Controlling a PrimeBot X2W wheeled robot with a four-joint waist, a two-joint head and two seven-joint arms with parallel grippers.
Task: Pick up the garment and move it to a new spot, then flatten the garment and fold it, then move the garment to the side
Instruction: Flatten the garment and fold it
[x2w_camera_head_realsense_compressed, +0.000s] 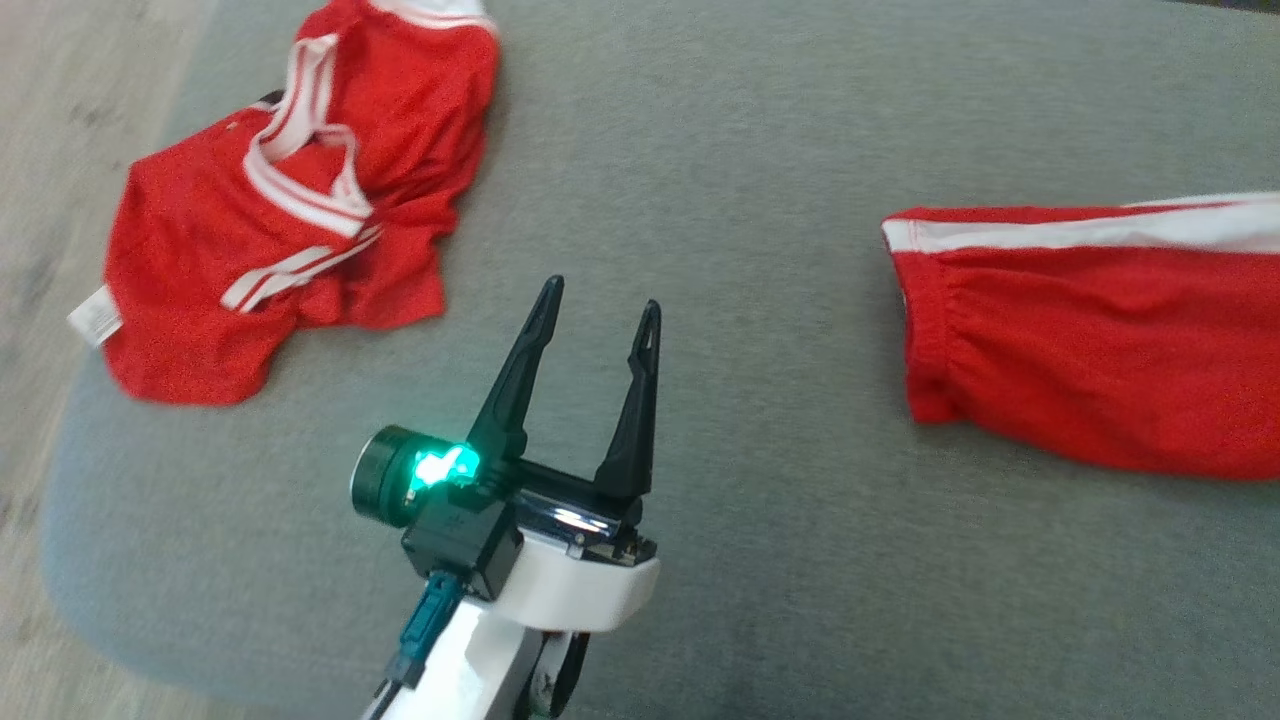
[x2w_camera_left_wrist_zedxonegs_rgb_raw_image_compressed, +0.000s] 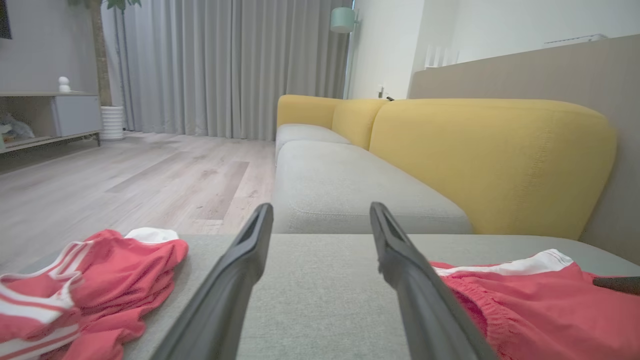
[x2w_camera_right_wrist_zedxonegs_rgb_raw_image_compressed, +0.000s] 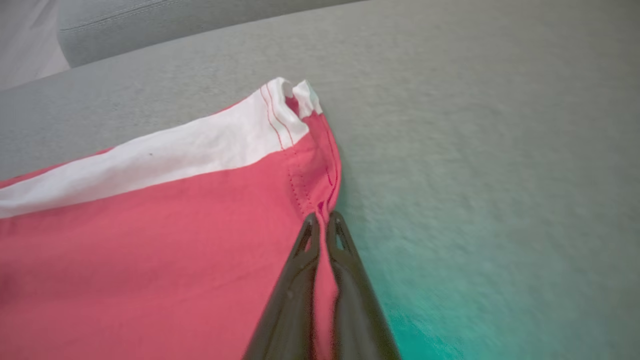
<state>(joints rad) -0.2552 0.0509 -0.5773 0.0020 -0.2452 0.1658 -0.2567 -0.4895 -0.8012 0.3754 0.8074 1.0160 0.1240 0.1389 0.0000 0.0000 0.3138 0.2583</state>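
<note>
Wood floor (x2w_camera_head_realsense_compressed: 60, 150) on the far left, then the rounded left edge of the grey seat (x2w_camera_head_realsense_compressed: 760, 180). A red jersey (x2w_camera_head_realsense_compressed: 280, 230) with white stripes sits crumpled at the far left of the seat. Its tag end is right at the seat edge, and neither gripper touches it.

The left gripper (x2w_camera_head_realsense_compressed: 602, 297) is near centre with its fingers spread wide and nothing between them. It hovers over bare seat between the two red pieces, apart from both. To its right is a wide bare stretch of seat.

The red shorts (x2w_camera_head_realsense_compressed: 1090, 340), with a white side stripe, lie on the right and run off the right side of the head view. They are mostly flat, with gathers at the left end. The right gripper (x2w_camera_right_wrist_zedxonegs_rgb_raw_image_compressed: 323, 220) is pressed together on a stitched edge of the shorts by the white-striped corner, pinching the cloth. That corner curls up a bit.

Progress, my read: very early. I take the shorts as the garment, since they are the piece gripped. The pick-up grasp looks made, but the cloth looks to lie on the seat, not lifted. The move, flatten, fold and set-aside are all left to do.

Room: the bare middle is the obvious landing spot.
- The left side drops to the floor and is crowded by the jersey.
- The yellow backrest (x2w_camera_left_wrist_zedxonegs_rgb_raw_image_compressed: 490, 160) is only beyond the far right.
- The left gripper sits in the path of a leftward carry, so it likely needs to clear or take a second corner.
</note>
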